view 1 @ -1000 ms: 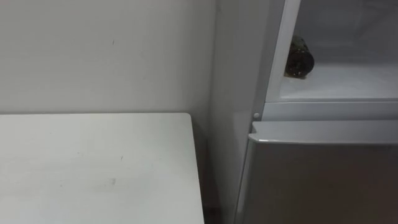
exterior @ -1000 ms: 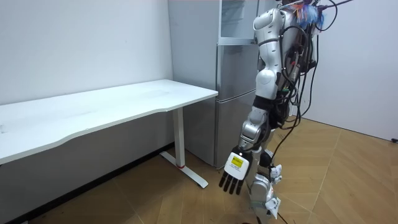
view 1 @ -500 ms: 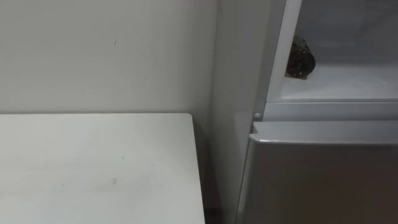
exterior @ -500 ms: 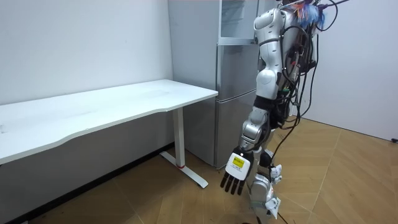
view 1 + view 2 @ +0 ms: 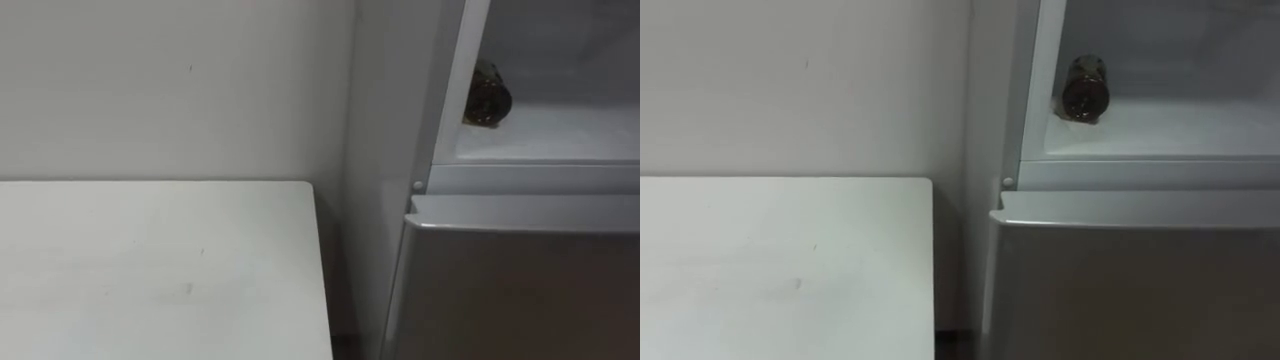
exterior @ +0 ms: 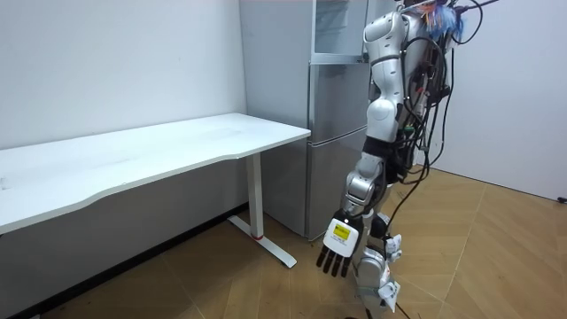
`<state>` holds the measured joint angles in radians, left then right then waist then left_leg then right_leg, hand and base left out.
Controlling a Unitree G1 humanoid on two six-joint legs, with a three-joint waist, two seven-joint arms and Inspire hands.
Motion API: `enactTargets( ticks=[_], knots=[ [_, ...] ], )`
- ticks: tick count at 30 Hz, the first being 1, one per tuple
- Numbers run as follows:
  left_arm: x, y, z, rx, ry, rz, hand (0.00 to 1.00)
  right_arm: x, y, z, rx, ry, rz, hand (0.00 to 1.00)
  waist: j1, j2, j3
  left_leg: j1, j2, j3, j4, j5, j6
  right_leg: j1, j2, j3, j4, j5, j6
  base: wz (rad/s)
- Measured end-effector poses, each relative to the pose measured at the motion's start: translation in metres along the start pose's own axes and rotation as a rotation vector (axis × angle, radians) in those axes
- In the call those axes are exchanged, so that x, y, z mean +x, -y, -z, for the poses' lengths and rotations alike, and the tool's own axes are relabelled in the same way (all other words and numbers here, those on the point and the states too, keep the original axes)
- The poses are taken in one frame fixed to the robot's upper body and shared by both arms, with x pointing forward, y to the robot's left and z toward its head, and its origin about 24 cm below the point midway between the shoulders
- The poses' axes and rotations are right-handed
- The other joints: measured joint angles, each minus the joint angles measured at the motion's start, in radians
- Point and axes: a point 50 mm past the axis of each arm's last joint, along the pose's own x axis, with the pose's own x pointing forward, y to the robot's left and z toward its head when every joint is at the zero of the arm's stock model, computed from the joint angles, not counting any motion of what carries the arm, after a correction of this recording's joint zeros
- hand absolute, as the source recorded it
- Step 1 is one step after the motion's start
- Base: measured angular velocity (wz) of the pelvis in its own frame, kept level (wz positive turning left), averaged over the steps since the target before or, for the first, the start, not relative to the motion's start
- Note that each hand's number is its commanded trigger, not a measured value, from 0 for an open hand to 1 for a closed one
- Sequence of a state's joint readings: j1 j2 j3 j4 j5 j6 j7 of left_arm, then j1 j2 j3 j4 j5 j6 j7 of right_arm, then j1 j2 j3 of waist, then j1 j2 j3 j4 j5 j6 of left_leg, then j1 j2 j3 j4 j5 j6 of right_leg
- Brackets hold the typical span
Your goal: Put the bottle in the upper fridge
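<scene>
There is one bottle point(image 5: 487, 97), one fridge point(image 5: 520, 280) and one table point(image 5: 150, 270).

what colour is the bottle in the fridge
The bottle is dark, greenish brown, on the white shelf; clearest in the right eye view.

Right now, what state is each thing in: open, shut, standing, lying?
bottle: lying on its side on the upper fridge's shelf, held by nothing.
upper fridge: open, inside showing.
lower fridge door: shut.
left hand: hanging low at the robot's side, fingers straight, holding nothing.
</scene>
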<state>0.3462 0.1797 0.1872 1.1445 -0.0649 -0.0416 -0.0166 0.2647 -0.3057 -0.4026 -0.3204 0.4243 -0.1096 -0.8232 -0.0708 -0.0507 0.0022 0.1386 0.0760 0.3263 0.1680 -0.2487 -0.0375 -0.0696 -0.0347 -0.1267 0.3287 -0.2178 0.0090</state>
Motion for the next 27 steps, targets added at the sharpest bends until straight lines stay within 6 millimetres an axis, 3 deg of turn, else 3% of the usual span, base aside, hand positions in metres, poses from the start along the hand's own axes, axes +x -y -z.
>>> enactTargets(
  ticks=[8,22,27],
  knots=[
    [0.001,0.002,-0.004,0.026,0.011,0.011,0.0,-0.007,-0.015,0.003,-0.042,0.019,-0.164,0.0,0.024,-0.001,0.0006,-0.005,0.0,-0.003,0.0,0.0,-0.001,0.0,0.0,-0.001,-0.002,0.001,-0.002,0.0],
    [0.001,0.004,-0.002,0.052,-0.006,0.029,0.0,-0.011,-0.026,0.002,-0.081,0.044,-0.282,0.0,0.027,-0.005,0.0026,-0.007,0.001,-0.005,0.0,0.001,-0.001,0.006,0.0,-0.004,-0.004,0.001,-0.001,0.0],
    [0.001,0.002,-0.003,0.054,-0.003,0.027,0.0,-0.013,-0.035,-0.013,-0.128,0.165,-0.334,0.0,0.023,-0.008,0.0031,-0.006,0.003,-0.013,0.001,0.001,-0.001,0.018,0.0,-0.013,-0.023,0.001,-0.001,0.04]
  ],
)
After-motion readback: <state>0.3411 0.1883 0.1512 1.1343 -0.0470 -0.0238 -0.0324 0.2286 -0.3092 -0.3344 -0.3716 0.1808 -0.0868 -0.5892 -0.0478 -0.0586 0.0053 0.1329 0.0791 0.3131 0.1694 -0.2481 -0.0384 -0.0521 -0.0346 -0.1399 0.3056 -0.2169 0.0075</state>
